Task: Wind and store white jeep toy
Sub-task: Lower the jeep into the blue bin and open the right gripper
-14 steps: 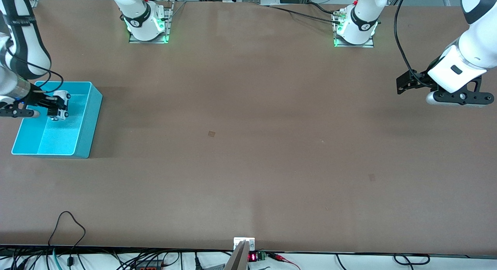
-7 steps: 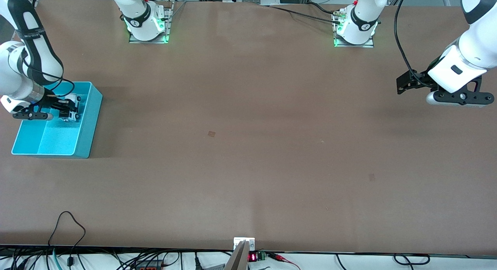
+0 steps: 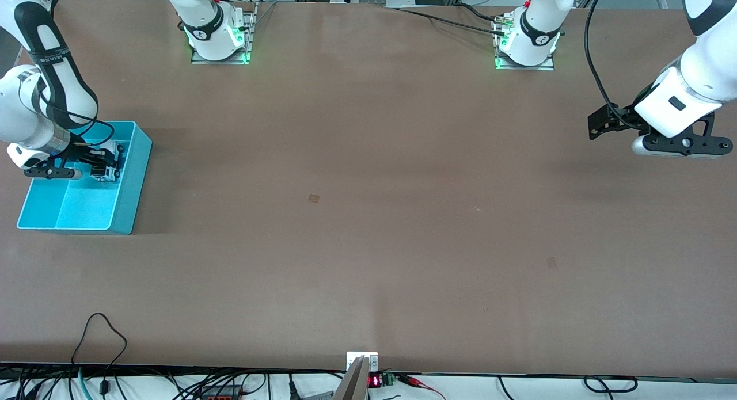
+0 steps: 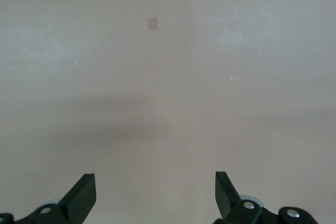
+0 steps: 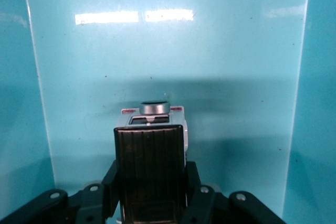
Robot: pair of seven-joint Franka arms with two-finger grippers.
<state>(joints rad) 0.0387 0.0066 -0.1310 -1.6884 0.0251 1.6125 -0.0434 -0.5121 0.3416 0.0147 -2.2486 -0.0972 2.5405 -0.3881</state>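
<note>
Down inside the open cyan plastic bin at the right arm's end of the brown table, the right gripper was clenched on the small boxy white jeep toy with its black roof. The left gripper waited over bare tabletop, fingers spread wide, holding nothing.

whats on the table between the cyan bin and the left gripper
Only bare brown tabletop, shown in the front view, between the cyan plastic bin and the waiting left gripper.
</note>
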